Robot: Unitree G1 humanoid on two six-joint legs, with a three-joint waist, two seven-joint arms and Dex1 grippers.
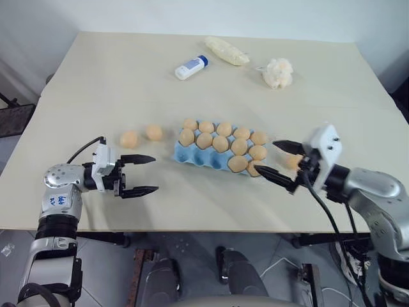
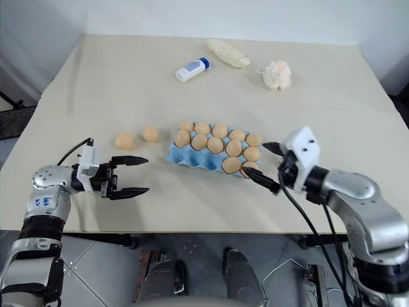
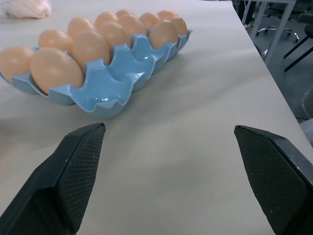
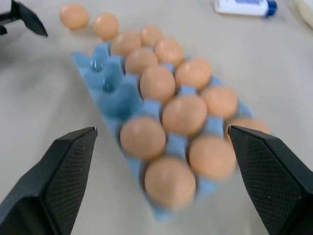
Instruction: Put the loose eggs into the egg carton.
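- Your egg carton [image 1: 192,153] sits near the middle of the table [image 1: 115,77], a light-blue moulded tray lying at a slant, with its near-left end toward the left gripper [image 1: 146,174].
- Most of its cups hold pale orange-tan eggs; in the right wrist view the cups at the end nearest the two loose eggs stand bare blue [image 4: 105,78].
- You have two loose eggs on the table just left of the carton: one egg [image 1: 129,139] farther left and a second egg [image 1: 154,132] nearer the carton, close together but apart from the tray.
- Another tan egg [image 1: 294,160] shows on the table behind the right gripper [image 1: 282,162], between its fingers as the head camera sees it; you cannot tell whether anything touches it.
- Your left gripper hovers left of the carton, pointing toward it, its black fingers [image 3: 78,166] spread wide with nothing between them.
- Your right gripper is at the carton's right end, fingers [image 4: 63,176] also spread wide and holding nothing, aimed along the tray.
- At the far side of the table you can see a white bottle with a blue cap [image 1: 190,67], a pale yellowish bag [image 1: 226,50] and a fluffy cream-white puff [image 1: 278,72], all well apart from the carton.
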